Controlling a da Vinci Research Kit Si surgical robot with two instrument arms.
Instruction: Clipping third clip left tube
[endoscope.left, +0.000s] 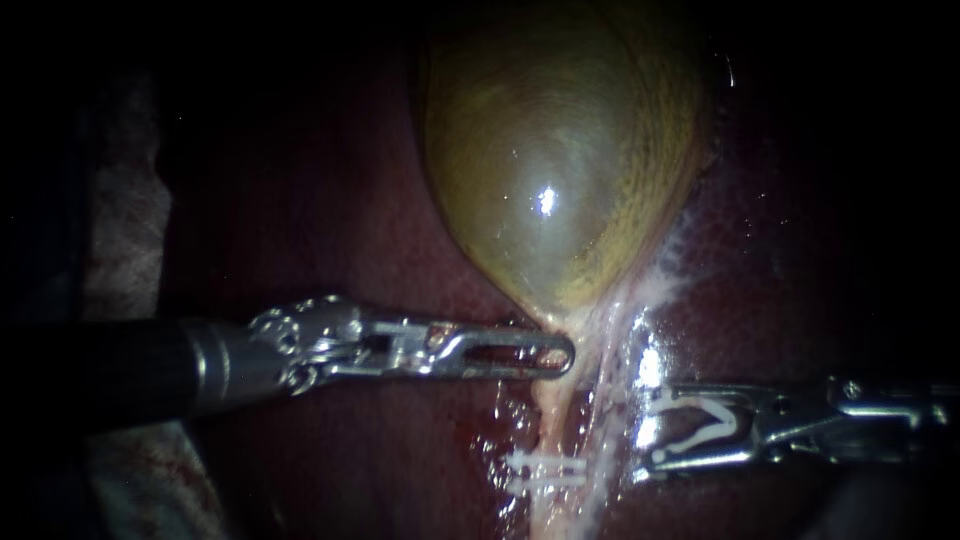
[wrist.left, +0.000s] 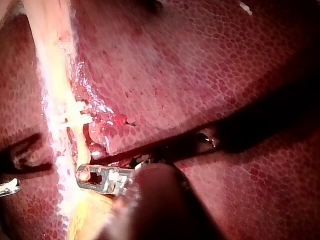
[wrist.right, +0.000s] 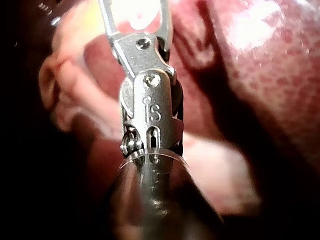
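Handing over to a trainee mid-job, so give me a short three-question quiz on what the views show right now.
1. True or false: the clips on the tube sit between the gallbladder and the left instrument.
2. The claw of the right instrument is: A) open, beside the clipped tube; B) shut on the clipped tube; C) shut on the gallbladder.
3. Which organ's narrow end does the left instrument's tip reach?
Key: 1 false, the clips lie past the instrument, on the side away from the gallbladder. 2 A. 3 the gallbladder.
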